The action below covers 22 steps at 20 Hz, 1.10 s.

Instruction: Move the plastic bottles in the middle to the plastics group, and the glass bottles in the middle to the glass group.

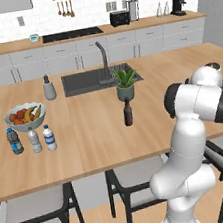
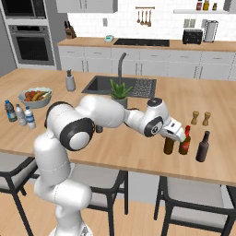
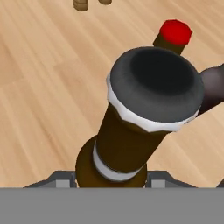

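Note:
My gripper (image 2: 174, 137) is shut on an amber-brown glass bottle (image 2: 168, 146), gripping its neck from above at the counter's right. In the hand view this bottle (image 3: 131, 140) with its dark cap rises between my fingertips (image 3: 159, 178). It stands upright just left of the glass group: a red-capped brown bottle (image 2: 185, 141) and a near-black bottle (image 2: 203, 146). A darker glass bottle (image 1: 128, 112) stands alone mid-counter by the plant. Far left, the bright-blue-labelled water bottle (image 1: 49, 138) stands beside the plastics group: a pale bottle (image 1: 34, 140) and a dark-blue-labelled one (image 1: 14, 141).
Two wooden shakers (image 2: 201, 118) stand behind the glass group. A potted plant (image 1: 125, 82), the sink (image 1: 88, 80) with its tap, a soap dispenser (image 1: 49, 88) and a fruit bowl (image 1: 25, 117) sit on the island. Stools stand along the front edge.

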Motion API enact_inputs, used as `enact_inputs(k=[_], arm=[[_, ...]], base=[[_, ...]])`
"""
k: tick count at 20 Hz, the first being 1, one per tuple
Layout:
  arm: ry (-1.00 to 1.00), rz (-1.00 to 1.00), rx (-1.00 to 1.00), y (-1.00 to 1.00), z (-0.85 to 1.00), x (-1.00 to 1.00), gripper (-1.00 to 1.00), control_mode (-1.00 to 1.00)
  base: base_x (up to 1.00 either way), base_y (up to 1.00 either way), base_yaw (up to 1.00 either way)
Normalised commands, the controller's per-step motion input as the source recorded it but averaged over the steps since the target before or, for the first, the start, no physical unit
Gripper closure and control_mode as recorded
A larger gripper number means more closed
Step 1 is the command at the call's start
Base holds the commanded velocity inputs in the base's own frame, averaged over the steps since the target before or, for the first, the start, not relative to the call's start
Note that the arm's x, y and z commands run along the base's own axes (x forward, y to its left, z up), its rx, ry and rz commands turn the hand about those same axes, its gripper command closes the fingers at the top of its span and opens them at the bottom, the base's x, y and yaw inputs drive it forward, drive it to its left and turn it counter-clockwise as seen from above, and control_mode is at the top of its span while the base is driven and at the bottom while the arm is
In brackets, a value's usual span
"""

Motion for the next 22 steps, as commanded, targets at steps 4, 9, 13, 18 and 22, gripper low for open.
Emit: enact_inputs(k=[4, 9, 13, 18, 22], arm=[[0.0, 0.0, 0.0, -0.05, -0.22, 0.0, 1.0, -1.0], [-0.02, 0.0, 0.0, -0.4, -0.13, 0.0, 1.0, -1.0], [-0.01, 0.0, 0.0, -0.28, -0.12, 0.0, 1.0, -1.0], [-0.05, 0.0, 0.0, -0.11, -0.18, 0.0, 1.0, -1.0], [0.0, 0.0, 0.0, -0.01, -0.55, 0.0, 1.0, -1.0]], base=[[0.0, 0.0, 0.0], [0.0, 0.0, 0.0], [0.0, 0.0, 0.0], [0.0, 0.0, 0.0], [0.0, 0.0, 0.0]])
